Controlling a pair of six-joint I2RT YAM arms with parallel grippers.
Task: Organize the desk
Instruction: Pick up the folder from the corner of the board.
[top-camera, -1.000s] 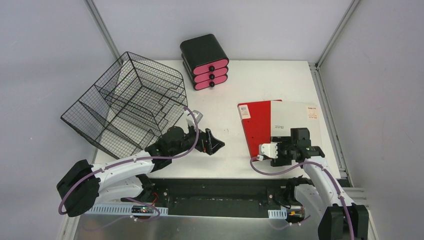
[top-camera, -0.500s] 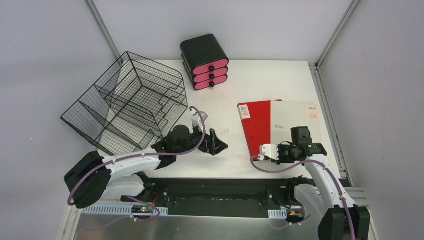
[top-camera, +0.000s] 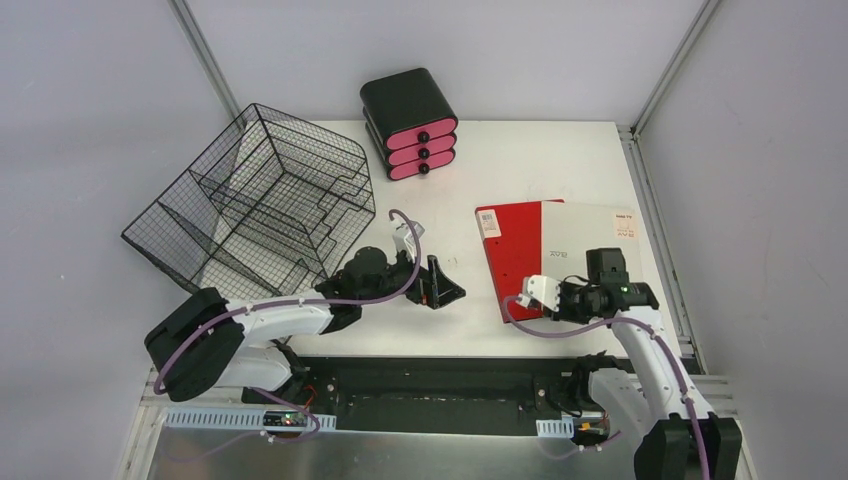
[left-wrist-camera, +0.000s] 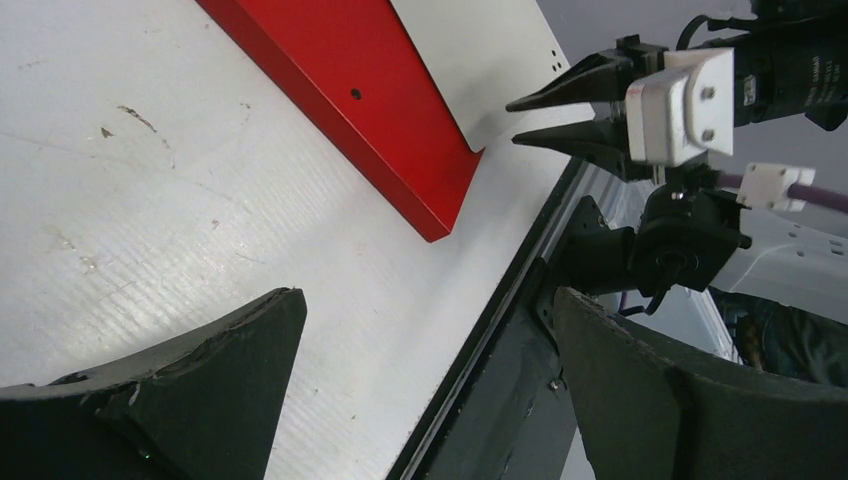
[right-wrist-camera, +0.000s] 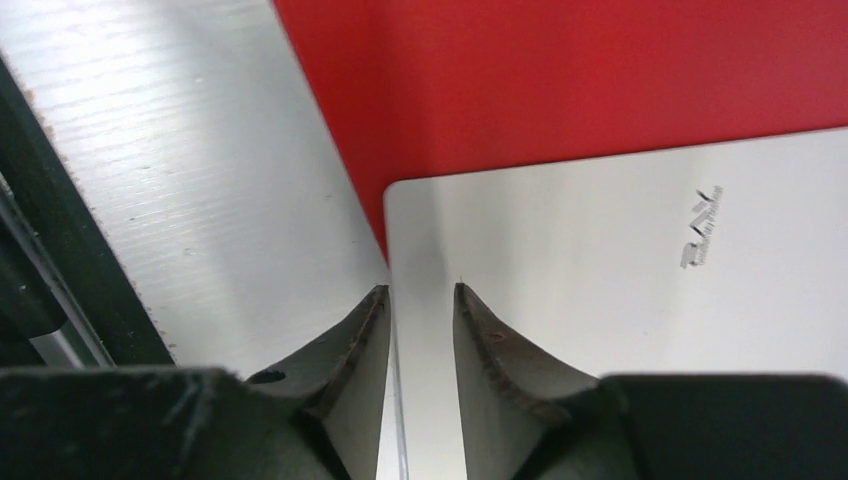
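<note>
The white desk (top-camera: 520, 165) carries a red-and-white notebook (top-camera: 575, 240) lying flat at the right. My right gripper (top-camera: 514, 303) points left at the notebook's near left corner. In the right wrist view (right-wrist-camera: 420, 292) its jaws stand a narrow gap apart, and the white cover's edge (right-wrist-camera: 395, 330) runs between them. One finger is over the desk (right-wrist-camera: 150, 100), the other over the cover. My left gripper (top-camera: 445, 288) is wide open and empty, low over the desk left of the notebook. Its wrist view shows the notebook's red corner (left-wrist-camera: 400, 150) and my right gripper (left-wrist-camera: 512, 120).
A black wire tray rack (top-camera: 250, 205) stands tilted at the left. A black drawer unit with pink fronts (top-camera: 410, 125) stands at the back. A metal frame (top-camera: 650, 220) runs along the desk's right edge. A black rail (top-camera: 430, 375) lies along the near edge.
My right gripper has moved only a little, staying by the notebook's near left corner. My left gripper has moved a little to the right.
</note>
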